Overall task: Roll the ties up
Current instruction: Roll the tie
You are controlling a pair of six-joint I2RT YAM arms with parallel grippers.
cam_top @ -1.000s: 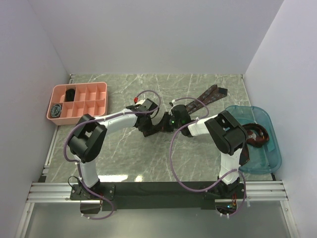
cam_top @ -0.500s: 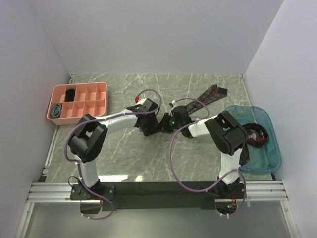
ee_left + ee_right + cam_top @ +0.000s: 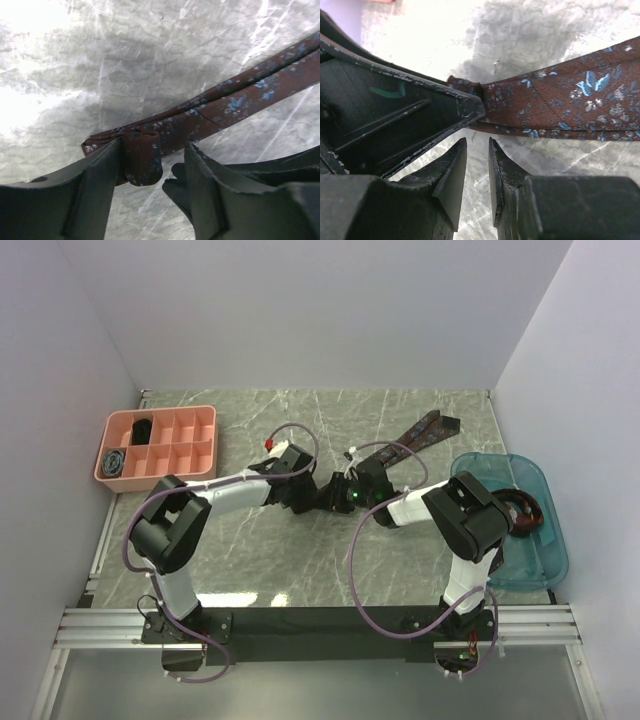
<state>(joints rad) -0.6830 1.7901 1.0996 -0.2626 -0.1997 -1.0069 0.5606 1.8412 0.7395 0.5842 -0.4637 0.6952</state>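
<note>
Vs 1 s ago, both elbows have swung back toward the bases, while the tips have stayed together at mid-surface. I read that as the wrists re-angling round the fold, not travelling, so the roll is prob. only at its first turn.

The maroon tie [image 3: 428, 428] lies on the surface [image 3: 250, 560], running from the centre to the far right. Its near end is doubled over between the L pincer [image 3: 154, 145] fingers. These are spread, w/ one finger touching the fold. The R pincer [image 3: 477, 142] is just beside it, almost pressed together and w/ nothing in the gap.

The pink tray [image 3: 205, 415] holds a black coil [image 3: 143, 428] and a grey-blue coil [image 3: 117, 462] in separate compartments. The blue bin [image 3: 555, 540] holds another tie [image 3: 522, 512], rolled up.
</note>
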